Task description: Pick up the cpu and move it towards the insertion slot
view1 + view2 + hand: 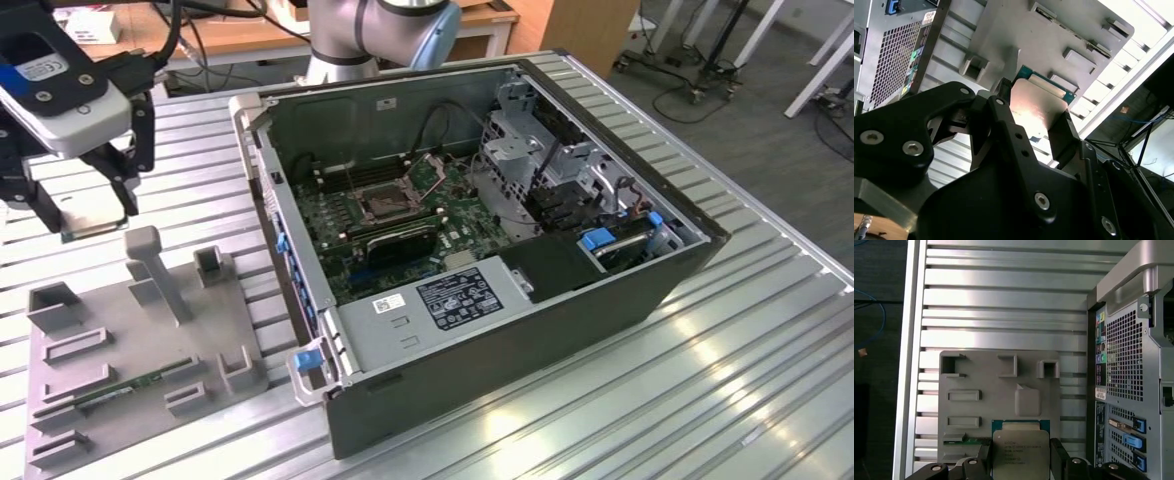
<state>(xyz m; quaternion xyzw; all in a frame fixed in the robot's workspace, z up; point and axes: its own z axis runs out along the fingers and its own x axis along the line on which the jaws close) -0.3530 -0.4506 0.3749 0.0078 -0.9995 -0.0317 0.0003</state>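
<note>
Two black fingers [1058, 456] of my claw [1020, 444] clenched the flat silver square cpu [1020, 460] above the grey tray [979, 380], well apart from the dark silver-framed insertion slot [387, 200]. Carrying it well needed a level chip, I judged.

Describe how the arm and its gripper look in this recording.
The arm is a silver-grey tube with a pale blue joint cap. Near the wrist sits a white and grey housing with a blue patch, and black cables run to it. The gripper is matte black, with angular linked fingers fastened by round silver screws.
</note>
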